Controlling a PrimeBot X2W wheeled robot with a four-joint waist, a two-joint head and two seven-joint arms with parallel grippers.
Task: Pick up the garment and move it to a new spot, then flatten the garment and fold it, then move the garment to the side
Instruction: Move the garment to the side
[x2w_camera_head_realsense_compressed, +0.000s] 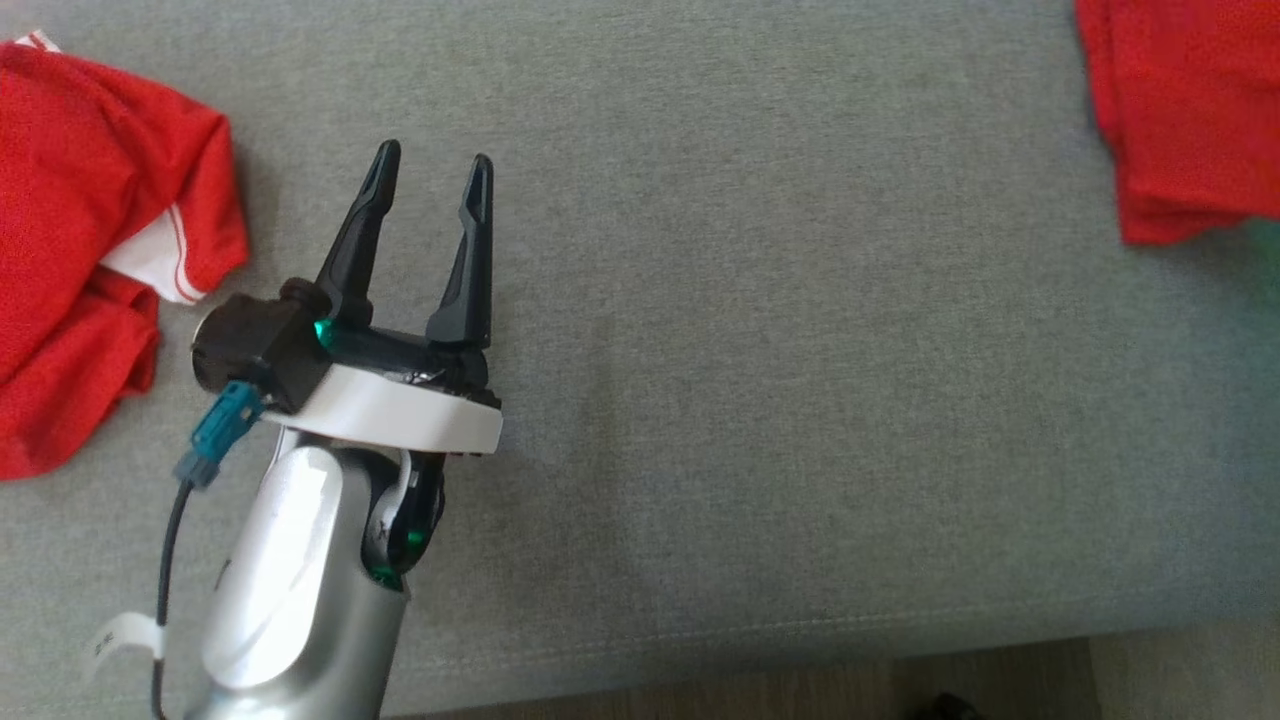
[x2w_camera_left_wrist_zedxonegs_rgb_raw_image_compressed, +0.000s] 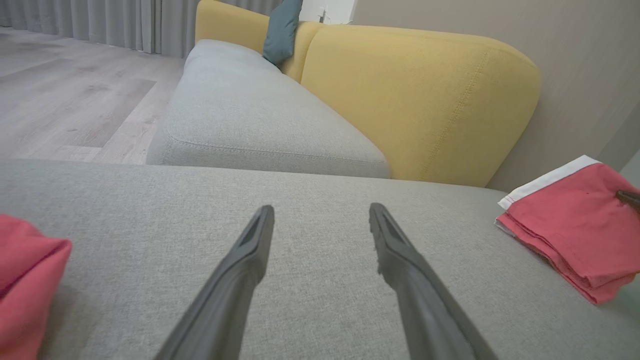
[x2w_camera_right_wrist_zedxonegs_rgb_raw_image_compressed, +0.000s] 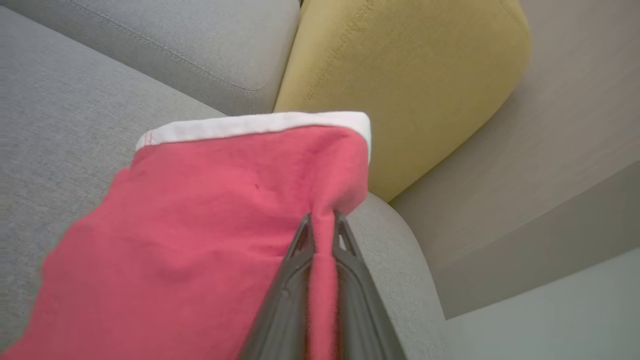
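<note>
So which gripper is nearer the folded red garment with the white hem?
Right. Right gripper grips the folded red garment at its edge; left gripper hangs open over grey cushion, well apart.

The grey seat cushion was lit softly and evenly; only faint shadows were cast on it. At the cushion's end, the red garment was blurred nearest the lens, and the cushion's seams were bowed by wide-angle distortion.
</note>
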